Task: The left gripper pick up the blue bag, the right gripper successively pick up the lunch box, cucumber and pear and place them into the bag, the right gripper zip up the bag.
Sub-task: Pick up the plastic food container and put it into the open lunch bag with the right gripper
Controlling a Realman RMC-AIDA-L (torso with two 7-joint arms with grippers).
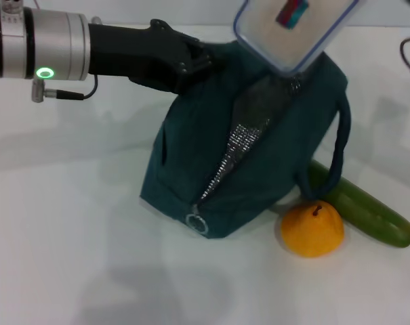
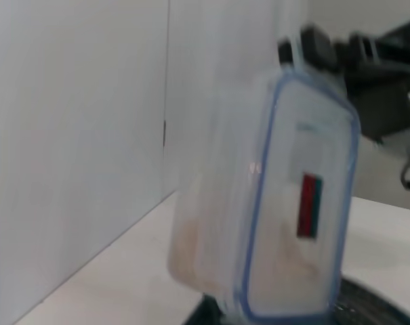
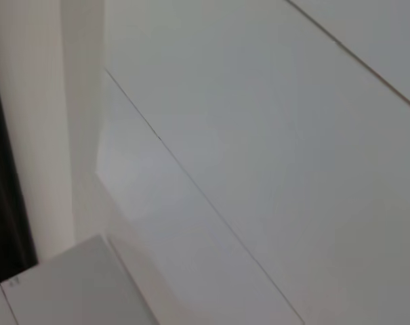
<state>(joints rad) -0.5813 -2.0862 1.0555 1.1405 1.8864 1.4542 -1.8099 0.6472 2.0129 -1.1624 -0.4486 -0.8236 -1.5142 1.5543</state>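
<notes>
We see the blue bag [image 1: 252, 149] standing on the white desk [image 1: 69, 223] in the middle of the head view, its zipper open down the front. The left tool [image 1: 191, 64] comes in from the upper left and is clenched on the bag's top edge, holding it up. The lunch box [image 1: 293, 27] hangs tilted at the top, right above the bag's opening. The right tool may be the dark blur behind the box in the left wrist view; it is closed, most likely on the box. At the lower right, the pear [image 1: 312, 229] sits just beside the bag. The cucumber [image 1: 360, 206] lies behind the pear, one end hidden by the bag.
</notes>
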